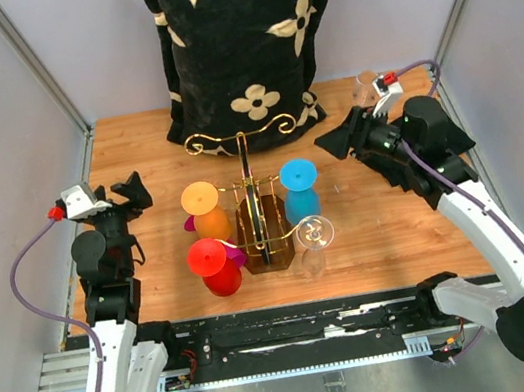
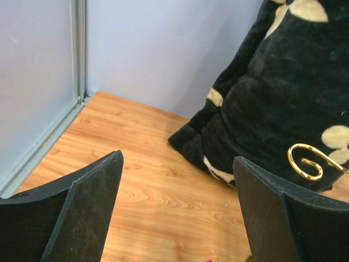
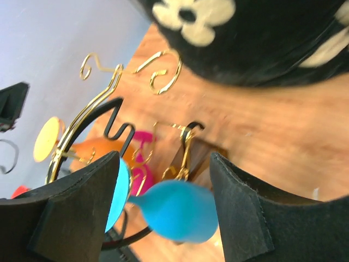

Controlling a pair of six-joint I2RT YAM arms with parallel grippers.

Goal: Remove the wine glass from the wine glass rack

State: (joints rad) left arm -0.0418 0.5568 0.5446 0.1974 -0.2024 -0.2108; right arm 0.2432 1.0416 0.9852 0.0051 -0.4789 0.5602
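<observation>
The wine glass rack (image 1: pixel 258 232) is a gold wire stand with scroll arms on a dark brown base, mid-table. Hanging upside down on it are an orange glass (image 1: pixel 206 211), a blue glass (image 1: pixel 300 189), a red glass (image 1: pixel 215 265), a clear glass (image 1: pixel 314 238) and a magenta one, mostly hidden. My right gripper (image 1: pixel 339 142) is open, just right of and behind the blue glass. In the right wrist view (image 3: pixel 164 158) the blue glass bowl (image 3: pixel 177 210) shows low between the open fingers, untouched. My left gripper (image 1: pixel 130 194) is open and empty, left of the rack, over bare wood (image 2: pixel 177 158).
A black pillow with cream flowers (image 1: pixel 244 37) stands at the back, just behind the rack's gold scrolls (image 2: pixel 305 161). A small clear object (image 1: pixel 366 86) sits at the back right corner. Grey walls close the table (image 1: pixel 132 148) on both sides.
</observation>
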